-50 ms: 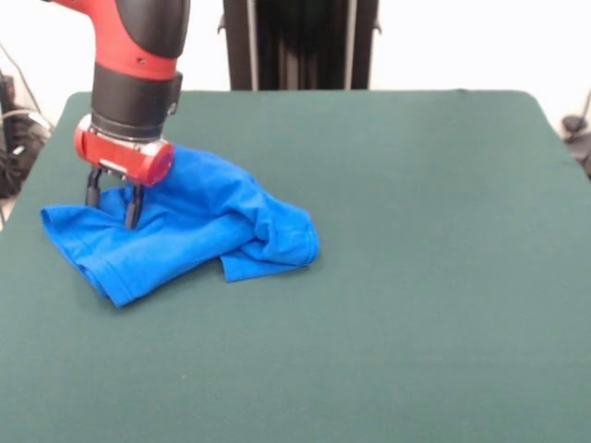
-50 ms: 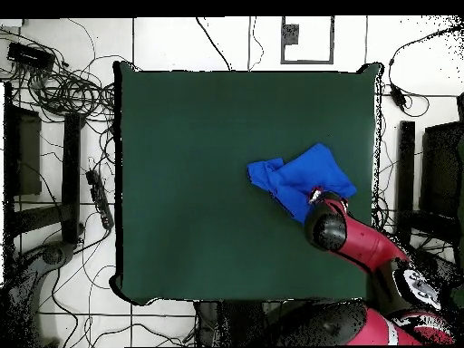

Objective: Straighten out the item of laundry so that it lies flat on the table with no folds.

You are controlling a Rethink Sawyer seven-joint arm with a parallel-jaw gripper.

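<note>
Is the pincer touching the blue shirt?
Touching. In the front view the pincer has both fingertips pressed into the shirt.

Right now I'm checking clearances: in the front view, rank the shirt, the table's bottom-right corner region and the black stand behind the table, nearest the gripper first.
1. T-shirt: directly under the gripper.
2. Black stand: up and right, beyond the table.
3. Bottom-right table region: farthest, diagonally across.
</note>
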